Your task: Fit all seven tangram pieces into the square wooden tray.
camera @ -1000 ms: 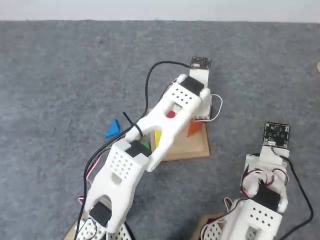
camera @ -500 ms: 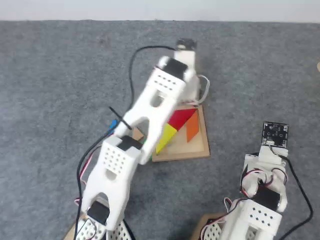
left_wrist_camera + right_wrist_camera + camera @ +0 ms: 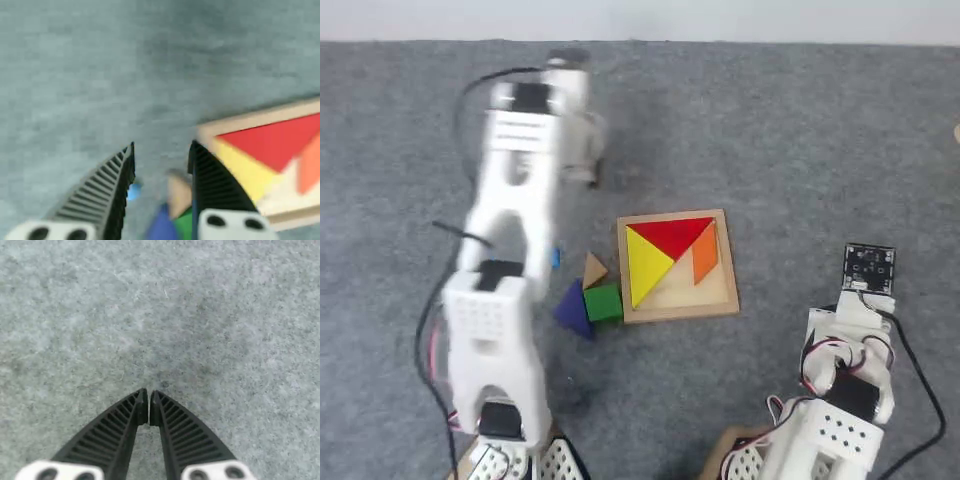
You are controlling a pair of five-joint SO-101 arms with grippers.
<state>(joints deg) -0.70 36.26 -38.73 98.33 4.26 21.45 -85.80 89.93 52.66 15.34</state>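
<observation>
The tray [image 3: 692,296] sits just right of centre in the high view, on the grey surface [image 3: 800,140]. Three pieces lie in it. A red triangle [image 3: 672,235] runs along the far edge, a yellow triangle [image 3: 645,266] sits against the left wall, and an orange piece [image 3: 705,257] touches the red one's right side. The near part of the tray floor is bare wood.

Four pieces lie outside, just left of the tray. There is a tan triangle [image 3: 593,270], and a green square [image 3: 603,302] right beside the tray's lower left corner. A dark blue triangle [image 3: 571,308] touches the square, and there is a small blue piece [image 3: 555,257] (mostly hidden behind the arm).

The left arm [image 3: 515,190] stretches up the left side of the frame to the upper left, well apart from the tray. The left tool [image 3: 162,150] has its fingers apart with nothing between them.

The right arm [image 3: 845,400] is at lower right. The right tool [image 3: 149,396] has its fingers pressed together over bare surface.
</observation>
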